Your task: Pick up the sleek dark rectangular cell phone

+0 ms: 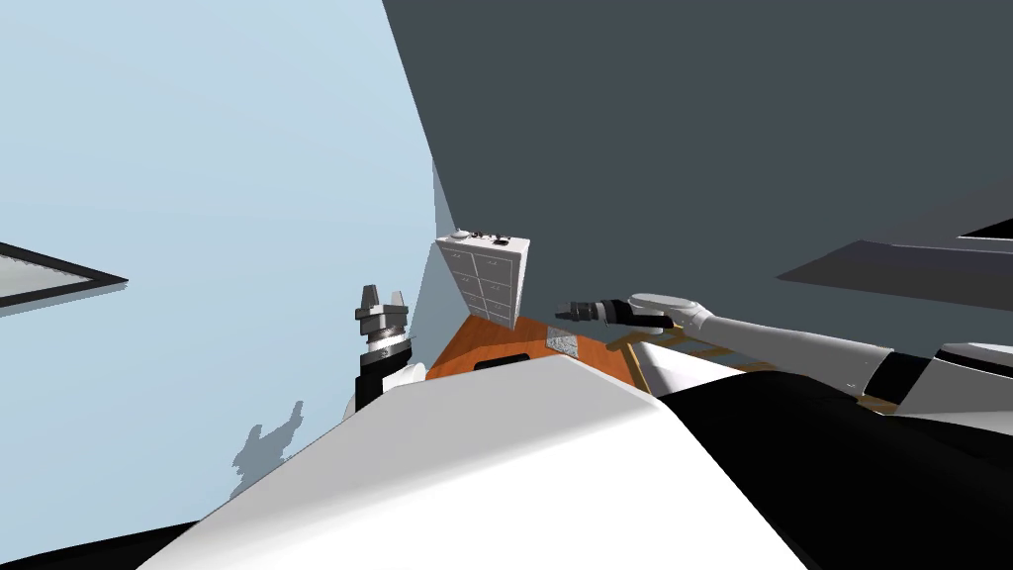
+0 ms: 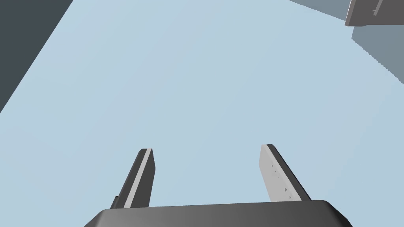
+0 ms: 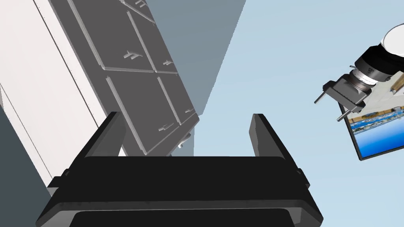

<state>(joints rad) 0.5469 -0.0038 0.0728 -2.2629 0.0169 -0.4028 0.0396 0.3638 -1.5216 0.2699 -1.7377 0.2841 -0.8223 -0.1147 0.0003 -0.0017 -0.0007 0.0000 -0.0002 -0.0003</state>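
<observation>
Grasp pending. The right end effector (image 1: 561, 315) is open and empty, with the drawer cabinet (image 1: 485, 277) well ahead of it. A dark item (image 1: 502, 241) on top is possibly the phone. The left end effector (image 1: 384, 293) is open and idle.

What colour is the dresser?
The dresser is white; the head view shows it best.

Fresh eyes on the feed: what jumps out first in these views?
The white chest of drawers stands ahead near the corner between the light blue wall and the dark grey wall, small things on its top, one dark and flat, perhaps the cell phone. The right gripper points toward it, jaws open; the left gripper is raised by the blue wall, jaws open too.
</observation>
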